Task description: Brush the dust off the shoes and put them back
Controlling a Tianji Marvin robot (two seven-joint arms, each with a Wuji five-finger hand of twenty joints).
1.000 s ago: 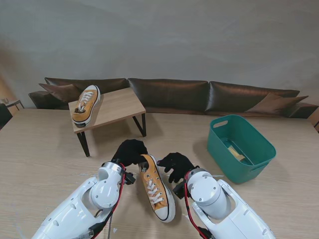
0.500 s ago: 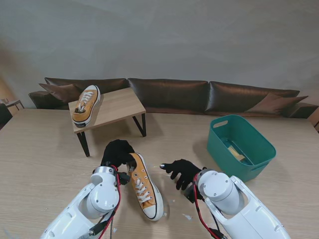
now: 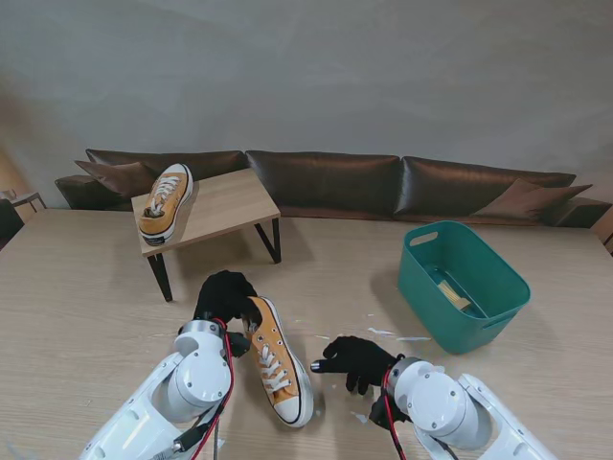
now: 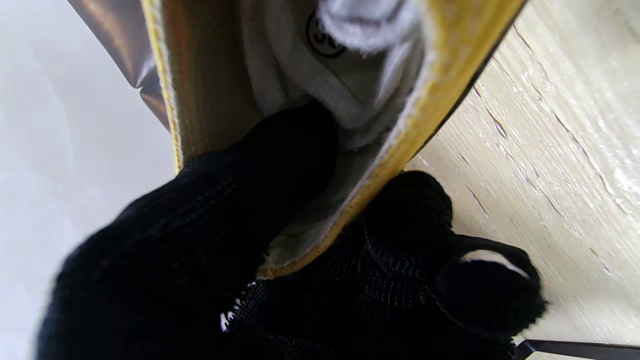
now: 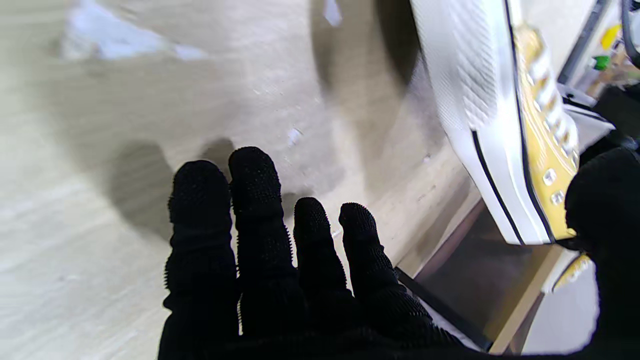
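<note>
1. The left robot hand (image 3: 226, 295) is clamped on the heel collar of the yellow shoe (image 3: 274, 358); the left wrist view shows a finger (image 4: 280, 150) inside the opening and another outside the canvas wall, so the collar is pinched between them
2. That shoe is held up off the surface near me, toe toward me and heel away. The right wrist view suggests it is tipped or lifted, its white sole (image 5: 475, 90) turned toward that camera
3. The right robot hand (image 3: 356, 360) hovers just to the right of the shoe, holding nothing, fingers (image 5: 255, 200) spread loosely and apart from the shoe
4. I judge the step in hand to be steadying the shoe for brushing, with no brush taken up. Something pale lies in the green basket (image 3: 498, 287) at far right; whether it is the brush I cannot tell
5. The next move likely calls for the right robot hand to move to the shoe near its toe and laces while the left keeps its pinch firm enough that the shoe does not twist
6. The shoe is mustard canvas with white laces, white rubber toe cap and a black line along the sole. Pale flecks dot the surface around it
7. Its mate, the second shoe (image 3: 164, 199), rests on the small raised table (image 3: 230, 206) at far left, the probable spot for putting both back
</note>
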